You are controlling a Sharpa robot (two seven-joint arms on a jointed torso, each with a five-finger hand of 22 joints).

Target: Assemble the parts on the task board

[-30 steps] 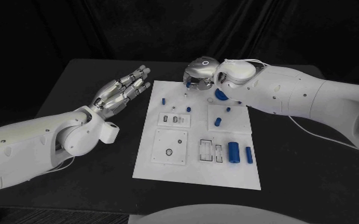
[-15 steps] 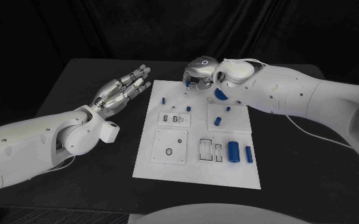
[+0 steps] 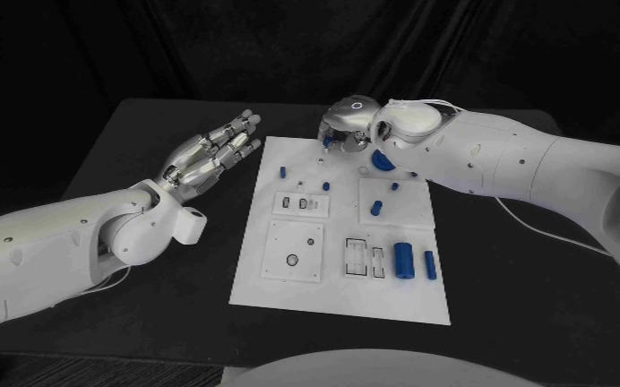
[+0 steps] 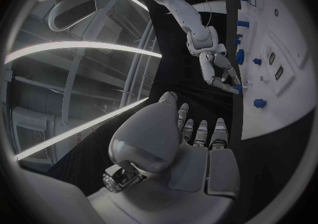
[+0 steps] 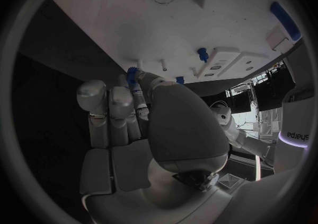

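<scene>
Word "sharpa" readable on robot's white body panel [image 5: 296, 135], right wrist view; no other legible text.

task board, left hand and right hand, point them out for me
task board [image 3: 339, 302], head view, bare white near edge
left hand [image 3: 213, 155], head view, middle of the spread fingers
right hand [image 3: 347, 121], head view, silver back of the hand

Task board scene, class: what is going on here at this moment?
A two-armed robot is assembling small blue parts on the white task board. Its right hand is at the board's far edge, pinching a small blue part between its fingertips just above the board. The left hand hovers beside the board with fingers straight and apart, holding nothing. Other blue parts, such as a larger cylinder, lie on the near half.
</scene>
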